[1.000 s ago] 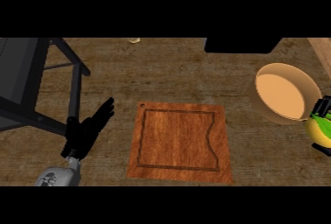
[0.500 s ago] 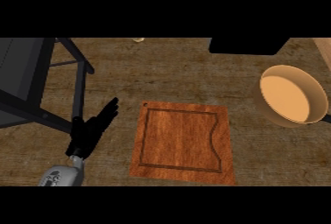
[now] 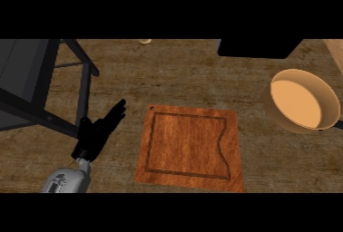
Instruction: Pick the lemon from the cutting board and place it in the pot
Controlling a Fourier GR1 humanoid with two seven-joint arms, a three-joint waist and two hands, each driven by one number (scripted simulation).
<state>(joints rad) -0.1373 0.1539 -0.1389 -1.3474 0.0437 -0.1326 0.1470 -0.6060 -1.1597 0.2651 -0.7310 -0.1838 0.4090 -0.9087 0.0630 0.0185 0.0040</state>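
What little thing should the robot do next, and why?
Probably bring the lemon in the right hand over the pot: none shows on the cutting board or in the pot, and the open left hand beside the board holds nothing.

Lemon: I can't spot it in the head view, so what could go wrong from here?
1. The board is bare and the pot shows no lemon, so its position can't be checked.
2. The right hand is out of view, leaving any grip unconfirmed.
3. The left hand rests open beside the board.

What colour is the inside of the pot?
Light tan-orange inside the pot, with a paler beige rim; the head view shows it, at the right.
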